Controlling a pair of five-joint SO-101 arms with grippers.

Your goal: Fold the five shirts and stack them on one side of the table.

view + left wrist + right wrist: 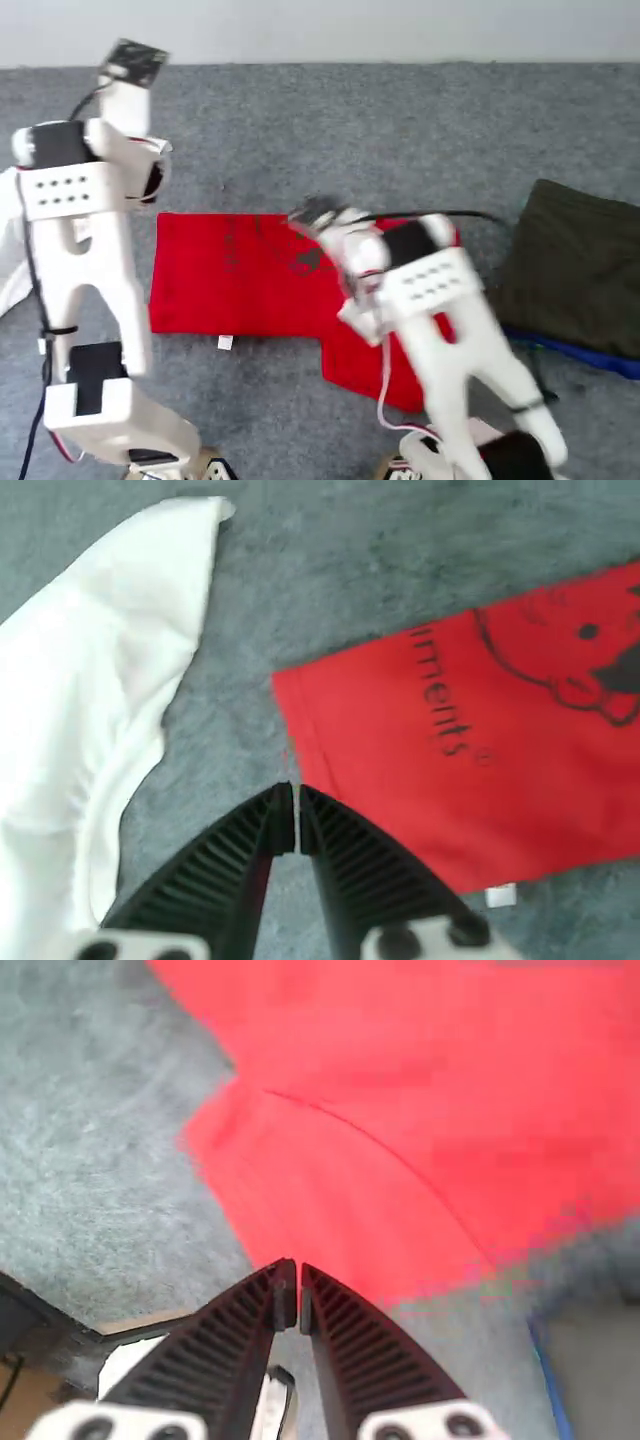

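High view | grey table (300,130) is bearing four shirts | red shirt (240,280) is lying flat at centre | olive shirt (580,260) is sitting folded at right, atop blue shirt (590,355) | white shirt (90,680) is lying left | left gripper (298,792), right gripper (298,1268) are both hovering closed, empty.

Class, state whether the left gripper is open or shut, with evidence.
Shut: the left gripper shows fingertips touching, holding nothing.
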